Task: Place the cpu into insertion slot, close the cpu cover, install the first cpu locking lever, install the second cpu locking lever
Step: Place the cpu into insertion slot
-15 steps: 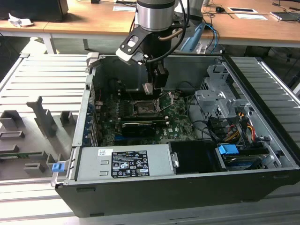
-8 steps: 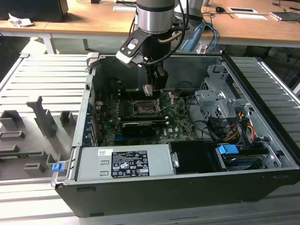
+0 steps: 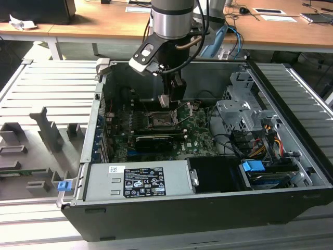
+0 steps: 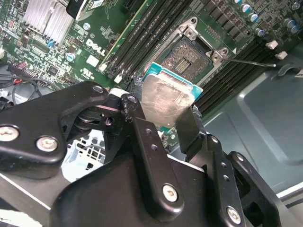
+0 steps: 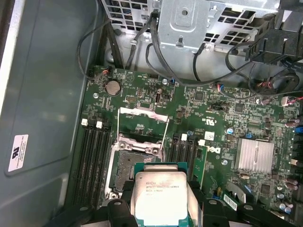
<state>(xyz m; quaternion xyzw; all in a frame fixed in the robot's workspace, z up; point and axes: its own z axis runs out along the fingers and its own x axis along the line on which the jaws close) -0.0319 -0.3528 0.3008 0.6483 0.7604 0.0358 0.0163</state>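
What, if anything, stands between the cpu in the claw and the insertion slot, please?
Nothing visible does. The claw holds the cpu over the insertion slot, which lies bare; the cpu cover is swung open, clear of the opening.

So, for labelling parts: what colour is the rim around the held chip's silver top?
Teal-green, edging the small square silver-topped chip; clearest in the first wrist view.

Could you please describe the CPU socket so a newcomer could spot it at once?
Inside the open computer case, find the green motherboard. The insertion slot sits between two banks of memory slots; unlike those long narrow strips, it is square, dark and metal-rimmed.
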